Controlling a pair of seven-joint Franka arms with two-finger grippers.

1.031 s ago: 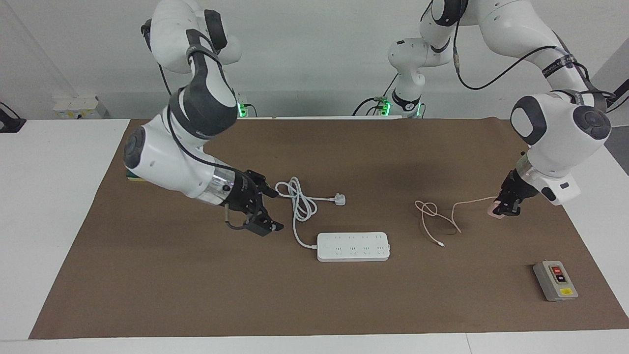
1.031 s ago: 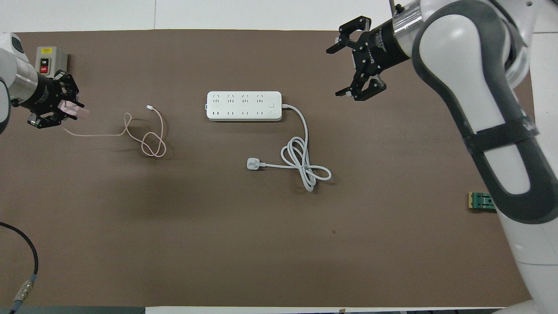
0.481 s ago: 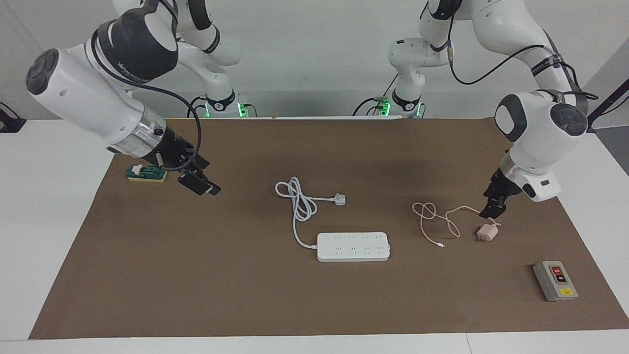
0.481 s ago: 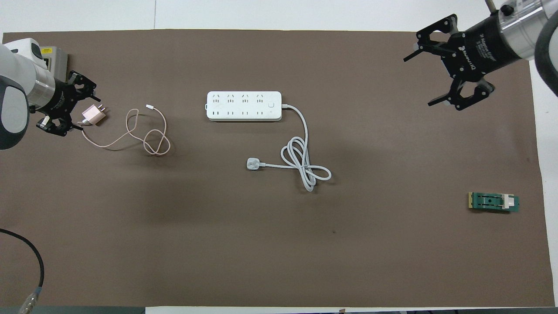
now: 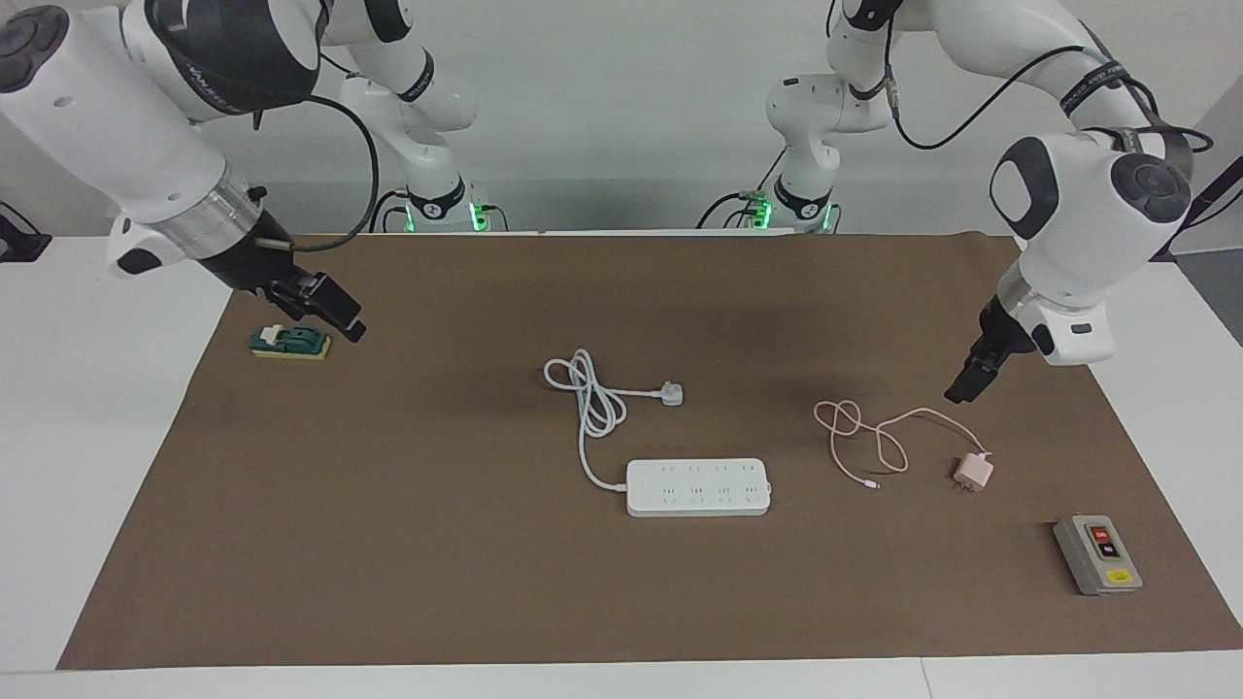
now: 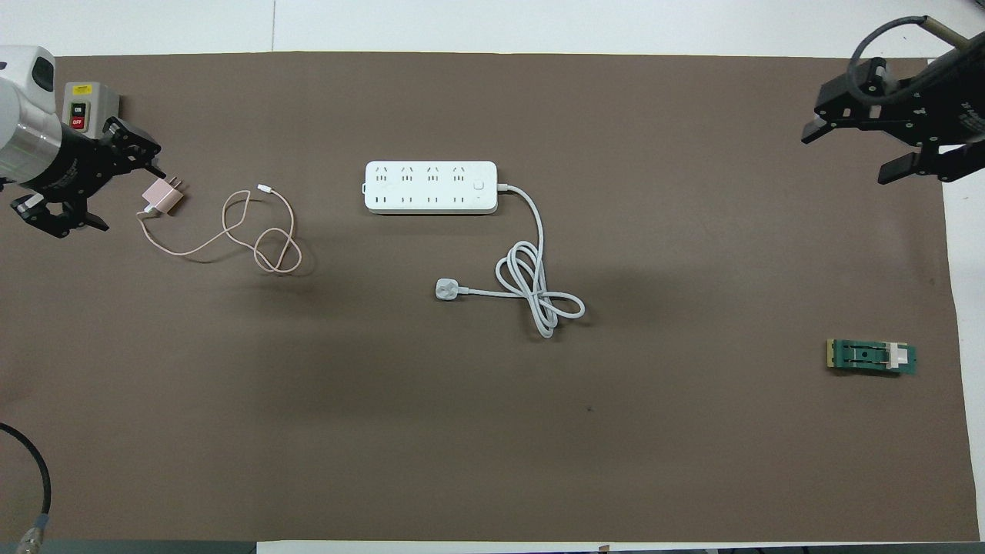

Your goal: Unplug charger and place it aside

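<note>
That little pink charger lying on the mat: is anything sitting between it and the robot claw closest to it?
Nothing visible does. The charger lies unplugged on the brown mat, toward the left arm's end of the table. The left gripper, open, hangs over bare mat beside it. Only the charger's own thin cable trails nearby.

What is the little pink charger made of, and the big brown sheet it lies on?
The charger looks like smooth pink plastic with shiny metal prongs, on a thin rubbery-looking cable. The brown sheet looks like matte paper, flat and dull; it might be thin card.

Matt brown paper-like mat (image 5: 388, 544); glossy, seemingly plastic power strip (image 5: 697, 486).
</note>
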